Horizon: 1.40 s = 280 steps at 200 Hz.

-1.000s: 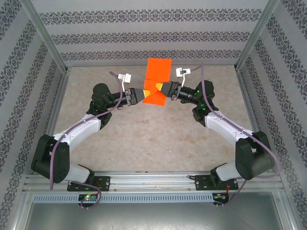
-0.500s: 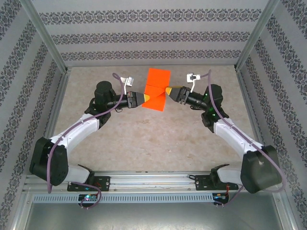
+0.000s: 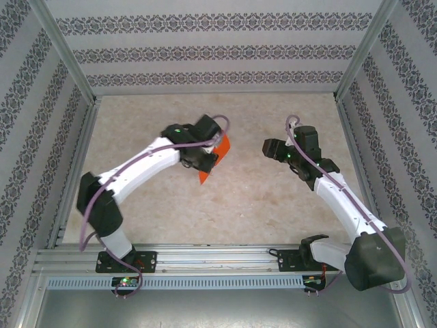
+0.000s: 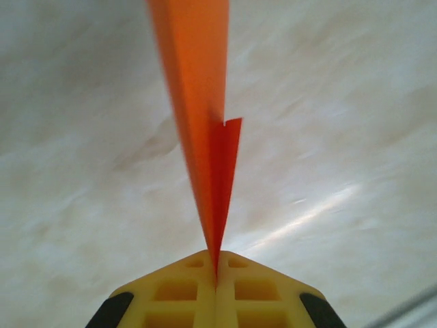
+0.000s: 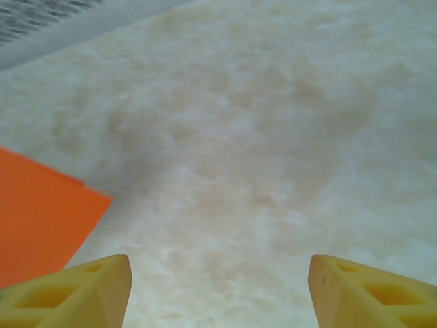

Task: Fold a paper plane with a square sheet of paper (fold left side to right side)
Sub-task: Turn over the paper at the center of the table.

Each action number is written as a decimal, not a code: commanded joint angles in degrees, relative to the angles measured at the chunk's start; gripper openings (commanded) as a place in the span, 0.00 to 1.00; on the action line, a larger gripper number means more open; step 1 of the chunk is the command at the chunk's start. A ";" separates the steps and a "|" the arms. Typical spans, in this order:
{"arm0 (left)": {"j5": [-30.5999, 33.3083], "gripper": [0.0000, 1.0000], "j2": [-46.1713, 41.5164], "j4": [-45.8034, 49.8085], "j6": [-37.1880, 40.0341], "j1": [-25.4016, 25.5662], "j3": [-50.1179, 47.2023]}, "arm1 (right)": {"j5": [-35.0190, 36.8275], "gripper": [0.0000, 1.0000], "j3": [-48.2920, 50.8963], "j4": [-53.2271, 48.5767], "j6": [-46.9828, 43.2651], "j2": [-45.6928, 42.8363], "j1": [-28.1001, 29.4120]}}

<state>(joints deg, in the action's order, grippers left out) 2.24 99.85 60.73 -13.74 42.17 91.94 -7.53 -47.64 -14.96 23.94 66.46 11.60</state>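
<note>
Pinching the paper (image 4: 196, 96) edge-on, your left gripper (image 4: 216, 275) is clamped tight | your right gripper (image 5: 218, 287) gapes wide, holding nothing | both near table (image 3: 171, 208) centre

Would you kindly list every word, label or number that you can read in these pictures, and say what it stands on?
No readable text anywhere.
The orange paper is plain.
The left gripper and the right gripper show no marking.
The bands on the walls are ornament, not letters.
</note>
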 commanded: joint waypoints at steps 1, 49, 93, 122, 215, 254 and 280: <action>25.87 0.00 3.12 17.36 -3.84 3.41 4.90 | 5.38 0.71 -0.84 -5.74 -1.02 0.94 -1.07; 35.99 0.00 8.62 20.91 -21.43 7.33 4.08 | 4.51 0.74 1.37 -5.56 0.33 0.69 -3.04; 26.39 0.00 13.46 15.56 -25.11 8.61 -0.09 | 2.58 0.74 2.07 -4.59 0.64 1.30 -4.12; 13.58 0.03 14.58 6.62 -24.33 8.64 -0.67 | 1.35 0.74 2.46 -4.13 0.92 1.57 -4.47; -2.35 0.25 17.35 -3.44 -23.58 7.66 0.79 | -1.42 0.74 3.34 -3.66 1.31 2.17 -5.08; -8.57 0.56 15.20 -8.79 -22.74 6.90 0.06 | -4.38 0.75 2.82 -3.36 1.46 3.83 -5.27; -12.48 0.62 12.44 -13.24 -21.88 5.37 -0.83 | -7.03 0.75 2.29 -3.36 1.96 5.06 -5.44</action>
<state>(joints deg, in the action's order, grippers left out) -5.06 116.31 53.34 -36.45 49.36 91.37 -11.05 -44.82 -18.90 24.91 70.50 6.83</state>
